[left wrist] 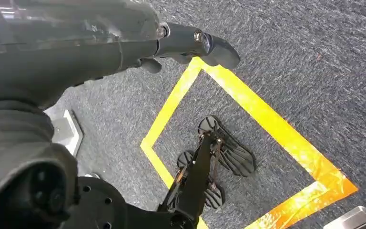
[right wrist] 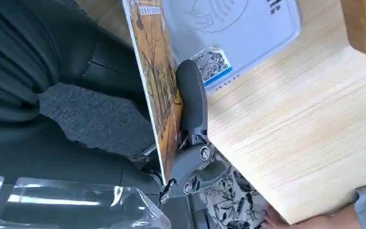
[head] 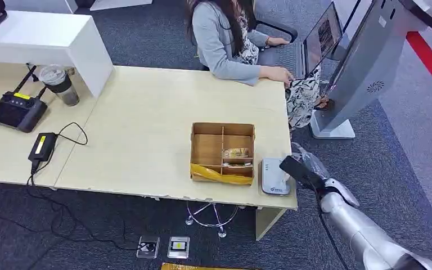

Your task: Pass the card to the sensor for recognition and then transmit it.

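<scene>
My right hand (head: 306, 169) hovers just off the table's right front corner and pinches a card. In the right wrist view the card (right wrist: 157, 81) shows an orange-brown printed face, held on edge between the thumb and a dark finger (right wrist: 192, 98). The white card reader (head: 274, 176) lies flat on the table corner, close to the hand; its pale face (right wrist: 240, 24) appears right beyond the card. My left hand (left wrist: 124, 43) hangs over the carpet, its fingers stretched out with nothing in them.
A cardboard divider box (head: 223, 152) with more cards and yellow tape stands left of the reader. A person (head: 230, 39) sits at the far side typing on a laptop (head: 318, 42). A grey kiosk (head: 365, 67) stands to the right. A controller, cup and charger lie at left.
</scene>
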`<action>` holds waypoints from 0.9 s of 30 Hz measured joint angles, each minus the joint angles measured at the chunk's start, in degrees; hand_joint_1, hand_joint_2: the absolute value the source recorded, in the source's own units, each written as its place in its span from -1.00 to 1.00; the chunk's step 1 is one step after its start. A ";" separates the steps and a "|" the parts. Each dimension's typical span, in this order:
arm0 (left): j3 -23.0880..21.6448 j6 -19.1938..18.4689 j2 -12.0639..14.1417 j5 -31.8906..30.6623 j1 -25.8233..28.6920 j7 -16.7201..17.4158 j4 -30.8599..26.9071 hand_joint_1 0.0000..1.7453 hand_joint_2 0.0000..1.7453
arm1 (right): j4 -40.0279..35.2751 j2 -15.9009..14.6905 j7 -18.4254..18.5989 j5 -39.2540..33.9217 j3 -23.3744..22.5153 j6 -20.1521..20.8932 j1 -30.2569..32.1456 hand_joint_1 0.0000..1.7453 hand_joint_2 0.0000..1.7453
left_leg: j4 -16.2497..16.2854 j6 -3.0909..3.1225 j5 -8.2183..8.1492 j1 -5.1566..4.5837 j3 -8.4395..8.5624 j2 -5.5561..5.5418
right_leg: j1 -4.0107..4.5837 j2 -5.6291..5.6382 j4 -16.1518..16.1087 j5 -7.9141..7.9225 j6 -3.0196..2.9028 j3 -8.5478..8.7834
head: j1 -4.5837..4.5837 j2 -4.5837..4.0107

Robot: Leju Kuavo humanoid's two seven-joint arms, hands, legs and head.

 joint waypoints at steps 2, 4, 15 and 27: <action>-0.06 0.18 -0.02 0.07 0.00 0.00 0.00 -1.00 -1.00 | 0.20 -0.13 0.00 -0.07 -0.50 -0.11 0.00 1.00 1.00 | 0.00 0.00 0.00 0.00 0.00 0.00 | 0.00 0.00 0.00 0.00 0.00 0.00 | 0.02 0.00; -0.26 0.31 0.00 0.09 0.00 0.00 0.00 -1.00 -1.00 | 0.35 -0.20 0.00 -0.07 -0.74 -0.15 0.00 1.00 1.00 | 0.00 0.00 0.00 0.00 0.00 0.01 | 0.00 0.01 0.00 0.00 0.00 0.00 | 0.00 0.00; -0.55 0.79 -0.02 0.13 -0.01 0.00 0.00 -1.00 -1.00 | 1.27 -0.26 0.07 0.02 -1.07 -0.54 0.17 1.00 1.00 | 0.00 0.00 0.00 0.00 0.00 0.01 | 0.00 0.01 0.00 0.00 0.00 0.00 | 0.00 0.00; -0.85 -0.02 0.04 0.52 -0.01 -0.31 0.00 -1.00 -1.00 | 1.77 -1.18 -1.46 2.14 -1.94 -1.77 -5.31 1.00 1.00 | 0.00 0.00 0.01 -0.01 -0.04 0.10 | -0.02 0.07 0.01 0.10 0.04 -0.06 | 0.02 0.00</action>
